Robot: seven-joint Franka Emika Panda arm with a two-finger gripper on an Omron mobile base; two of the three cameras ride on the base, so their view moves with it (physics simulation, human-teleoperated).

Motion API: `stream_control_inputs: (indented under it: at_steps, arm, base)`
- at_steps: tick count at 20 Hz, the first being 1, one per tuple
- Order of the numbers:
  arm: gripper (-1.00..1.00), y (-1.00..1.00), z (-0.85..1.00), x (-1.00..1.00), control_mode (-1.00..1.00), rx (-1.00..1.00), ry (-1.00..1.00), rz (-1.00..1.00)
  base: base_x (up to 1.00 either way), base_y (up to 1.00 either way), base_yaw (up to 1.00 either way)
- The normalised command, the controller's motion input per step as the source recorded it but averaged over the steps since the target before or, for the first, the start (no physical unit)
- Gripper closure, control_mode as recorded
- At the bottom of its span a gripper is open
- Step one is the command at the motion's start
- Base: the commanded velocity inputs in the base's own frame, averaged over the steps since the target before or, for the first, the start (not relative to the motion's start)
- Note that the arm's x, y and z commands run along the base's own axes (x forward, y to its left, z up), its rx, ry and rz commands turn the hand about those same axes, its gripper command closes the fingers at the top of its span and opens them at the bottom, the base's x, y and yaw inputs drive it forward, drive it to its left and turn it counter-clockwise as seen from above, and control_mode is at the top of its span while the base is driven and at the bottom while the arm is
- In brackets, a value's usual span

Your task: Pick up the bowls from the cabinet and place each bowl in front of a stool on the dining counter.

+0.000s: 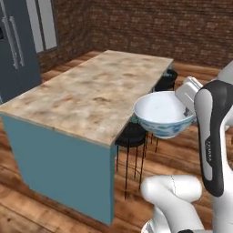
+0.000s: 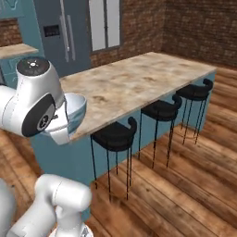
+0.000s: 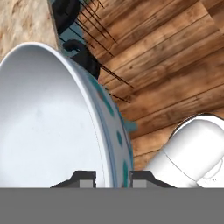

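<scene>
A white bowl (image 1: pixel 161 111) with a blue pattern outside hangs tilted in the air, and my gripper (image 3: pixel 113 177) is shut on its rim. In the hand view the bowl (image 3: pixel 52 118) shows its plain white inside, with one fingertip on each side of the wall. It hovers by the stool-side edge of the dining counter (image 1: pixel 86 91), near its closest corner and short of the nearest black stool (image 1: pixel 132 134). From the right base view the bowl (image 2: pixel 74 109) peeks out behind my arm, and three stools (image 2: pixel 113 134) stand along the counter (image 2: pixel 139 78).
A dark grey fridge (image 1: pixel 13 45) stands beyond the counter's far left side. Brick walls close the room at the back. Bare wooden floor (image 2: pixel 185 176) lies behind the stools. My own arm's elbow (image 1: pixel 211 132) stands close beside the bowl.
</scene>
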Motion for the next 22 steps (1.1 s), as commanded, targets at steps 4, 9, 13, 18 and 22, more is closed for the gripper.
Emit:
stream_control_inputs:
  at_steps: [4,9,13,18,22]
  arm:
    - [1.00,0.00,0.00,0.00,1.00,0.00,0.00,0.00]
    - [1.00,0.00,0.00,0.00,1.00,0.00,0.00,0.00]
    - [1.00,0.00,0.00,0.00,1.00,0.00,0.00,0.00]
    - [1.00,0.00,0.00,0.00,1.00,0.00,0.00,0.00]
    - [1.00,0.00,0.00,0.00,1.00,0.00,0.00,0.00]
  base:
    - [0.23,-1.00,-0.04]
    - [0.03,-1.00,0.39]
    - [0.00,-0.69,0.80]
    - [-0.05,-0.39,0.91]
    - [-0.01,-0.52,0.81]
